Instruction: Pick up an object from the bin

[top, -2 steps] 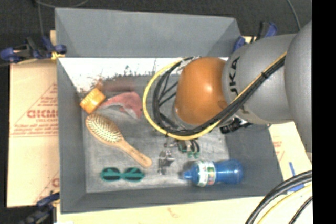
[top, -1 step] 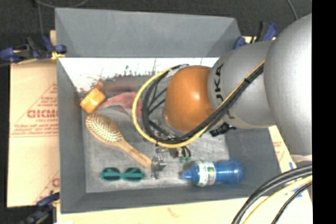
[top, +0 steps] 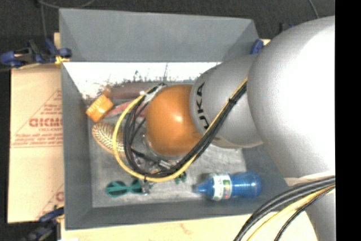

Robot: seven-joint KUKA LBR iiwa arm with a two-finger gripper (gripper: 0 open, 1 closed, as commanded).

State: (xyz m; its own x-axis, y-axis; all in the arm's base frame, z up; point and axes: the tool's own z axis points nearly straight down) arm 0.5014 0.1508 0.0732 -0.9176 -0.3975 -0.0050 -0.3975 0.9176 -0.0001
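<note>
The orange wrist cover (top: 172, 121) points down over the middle of the grey bin (top: 76, 178), probably for a squarely vertical descent. It shades the pincer (top: 146, 176), so I cannot tell whether that is released or clenched. Nearest, at 7 o'clock, lies a green plastic piece (top: 119, 188). A blue bottle (top: 230, 185) lies at 5 o'clock and an orange block (top: 99, 107) at 10 o'clock.

Strong overhead light glares off the orange cover (top: 172, 121) above the claw (top: 145, 179) and whitens the arm (top: 293, 99) to its right; beyond the claw, a bright band crosses the bin (top: 158, 36), its walls dull grey.
</note>
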